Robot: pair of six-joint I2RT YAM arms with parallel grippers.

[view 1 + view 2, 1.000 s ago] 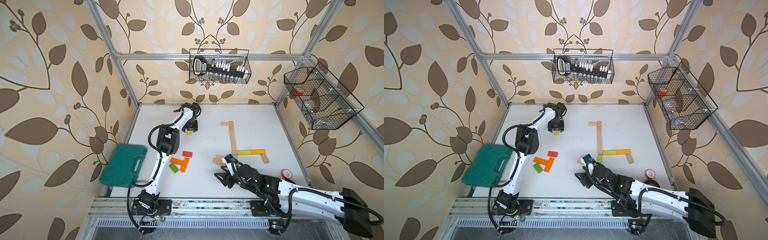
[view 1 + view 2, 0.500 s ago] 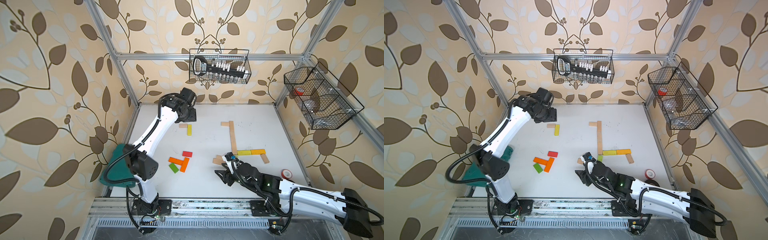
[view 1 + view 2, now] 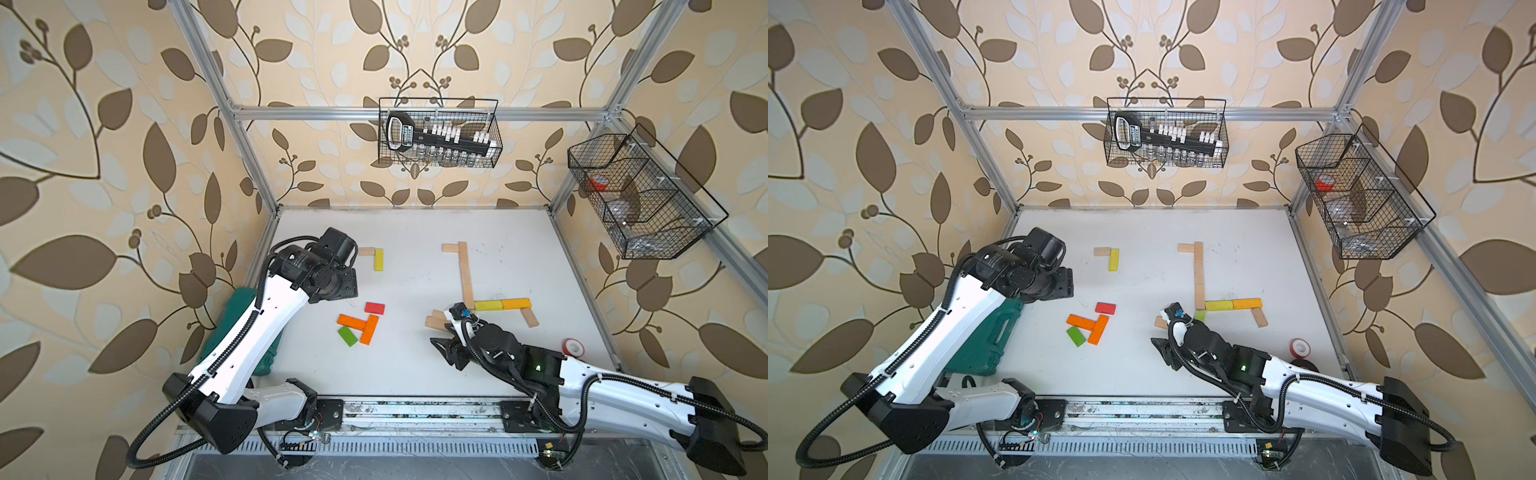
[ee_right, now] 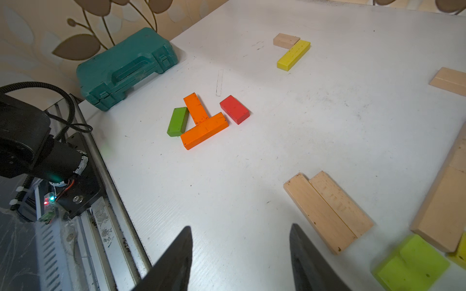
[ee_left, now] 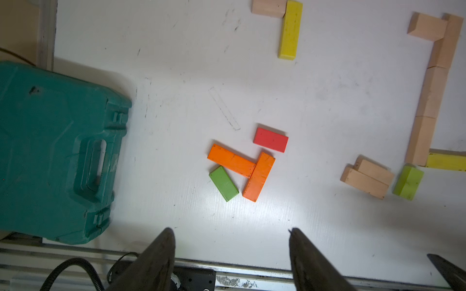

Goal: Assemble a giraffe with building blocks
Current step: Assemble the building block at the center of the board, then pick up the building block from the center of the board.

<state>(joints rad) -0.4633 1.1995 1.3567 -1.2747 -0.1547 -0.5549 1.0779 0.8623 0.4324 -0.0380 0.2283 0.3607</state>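
Small flat wooden building blocks (image 5: 231, 160): light, rigid; pinch across narrow width. Left fingers (image 5: 156, 259), right fingers (image 4: 174, 259): apart, empty.

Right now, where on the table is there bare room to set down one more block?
Widest: between the far yellow block and the pale column. Also bare: the near strip between the orange blocks and the right gripper. Crowded: the pale pair and lime block by the column's foot.
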